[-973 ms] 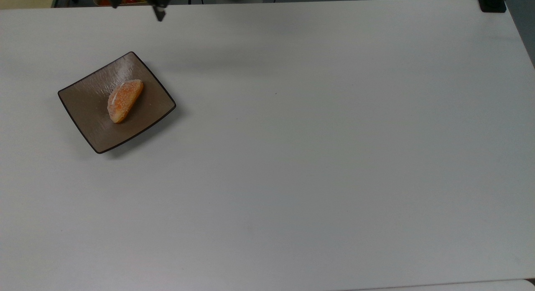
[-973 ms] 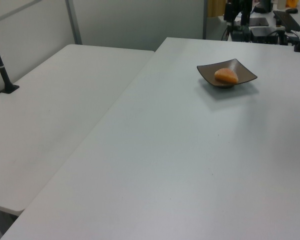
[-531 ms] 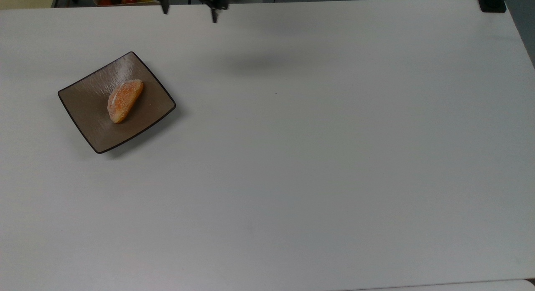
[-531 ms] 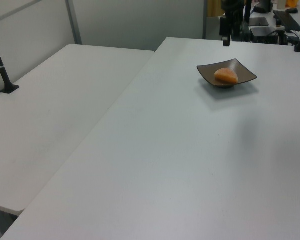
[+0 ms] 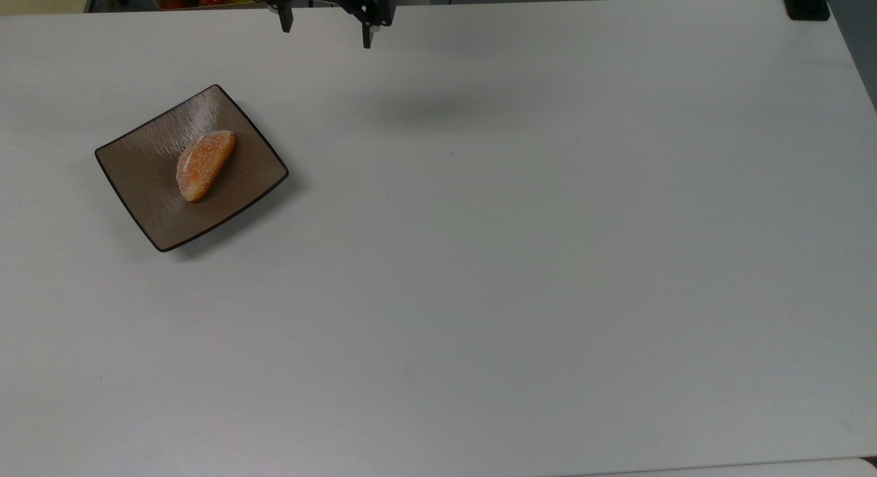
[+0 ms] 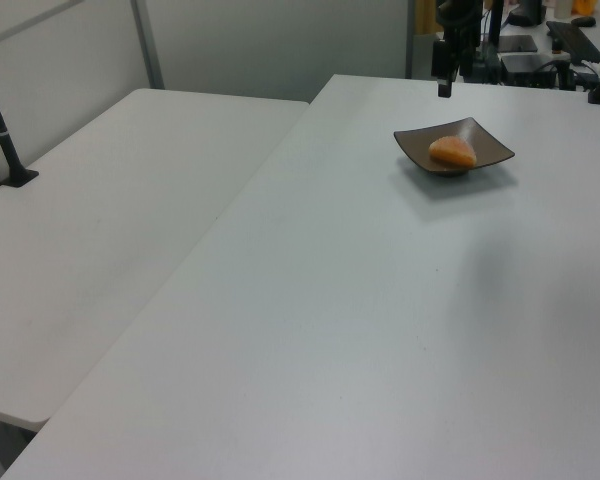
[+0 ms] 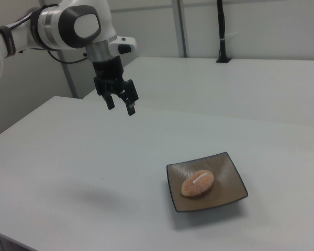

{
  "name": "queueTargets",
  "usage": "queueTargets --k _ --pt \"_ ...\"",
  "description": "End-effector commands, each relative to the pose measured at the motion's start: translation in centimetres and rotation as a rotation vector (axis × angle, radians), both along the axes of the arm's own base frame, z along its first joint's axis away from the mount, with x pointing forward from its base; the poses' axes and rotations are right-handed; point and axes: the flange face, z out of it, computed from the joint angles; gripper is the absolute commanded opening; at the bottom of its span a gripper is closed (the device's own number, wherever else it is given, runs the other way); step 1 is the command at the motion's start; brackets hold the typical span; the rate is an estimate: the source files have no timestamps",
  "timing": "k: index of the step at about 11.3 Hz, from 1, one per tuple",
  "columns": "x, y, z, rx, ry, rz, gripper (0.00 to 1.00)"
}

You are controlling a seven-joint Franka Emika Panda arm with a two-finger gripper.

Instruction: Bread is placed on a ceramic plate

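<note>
Resting near the middle of the ceramic plate (image 5: 140, 189), the bread (image 5: 204, 164) lies clear of the rim, white stripe up in the right view; the plate sits flat on the white table (image 5: 521, 258), toward the top view's left. The gripper (image 5: 325, 37) hangs high above the table's far edge, well apart from the plate, fingers spread with nothing between them. Over the last second it has travelled toward the top view's right along that edge and come further into frame, while bread and plate have not shifted. Judgement: placement is complete and the arm is retreating; nothing remains but to clear the area. Limits of inspection: the arm is cut off at the top view's upper border, so only the fingers and part of the hand appear there; in the left view the gripper merges with dark equipment behind the table.
</note>
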Motion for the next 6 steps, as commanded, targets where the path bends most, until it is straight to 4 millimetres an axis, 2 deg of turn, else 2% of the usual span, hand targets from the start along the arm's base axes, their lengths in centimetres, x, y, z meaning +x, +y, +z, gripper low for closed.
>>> queueTargets --k 1,6 --pt "-0.79 -0.2 0.15 0.003 -0.03 0.015 1.0" --pt "-0.74 -0.28 0.0 0.003 -0.028 0.03 1.0"
